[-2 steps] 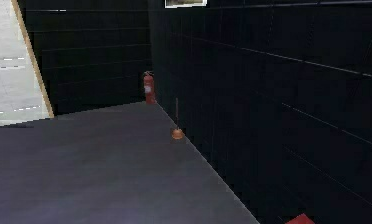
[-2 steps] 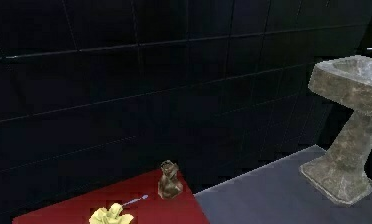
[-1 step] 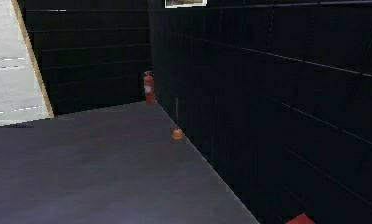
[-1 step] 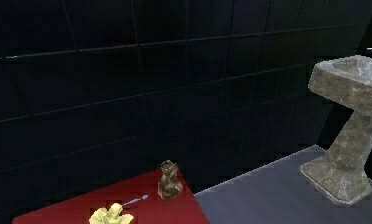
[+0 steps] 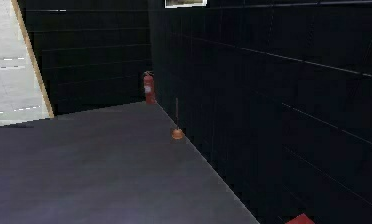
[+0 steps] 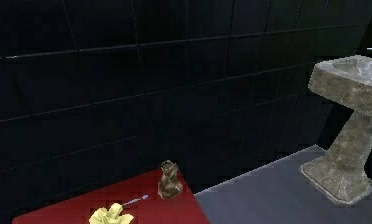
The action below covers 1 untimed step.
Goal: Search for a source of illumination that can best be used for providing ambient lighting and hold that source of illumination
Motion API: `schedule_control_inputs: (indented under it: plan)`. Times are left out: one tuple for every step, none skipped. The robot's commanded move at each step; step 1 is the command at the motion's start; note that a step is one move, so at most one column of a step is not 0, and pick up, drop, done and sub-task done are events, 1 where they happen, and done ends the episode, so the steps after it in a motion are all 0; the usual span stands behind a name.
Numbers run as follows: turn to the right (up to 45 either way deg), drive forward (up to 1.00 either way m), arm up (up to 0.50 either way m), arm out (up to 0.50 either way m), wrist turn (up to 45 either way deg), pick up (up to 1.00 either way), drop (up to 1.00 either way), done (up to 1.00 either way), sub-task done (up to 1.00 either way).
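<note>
Red surface [image 6: 54,208] is lying low against the dark tiled wall [image 6: 94,80] and is serving as the reference. A small brown lumpy figure [image 6: 170,180] is standing at its far edge, and a yellow flower-like thing [image 6: 111,214] is lying on it, nearer. Whether either is the light source cannot be told. A stone pedestal sink [image 6: 346,85] is standing well apart from the red surface, toward the arm side view's right. The gripper's state cannot be told. I am judging that the arm's reaching side is facing the red surface, so any approach is turning on that bearing.
</note>
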Motion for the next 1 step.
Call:
schedule_control_inputs:
  plan:
    - [0.0,0.00,0.00,0.42,0.0,0.00,0.00,0.00,0.00]
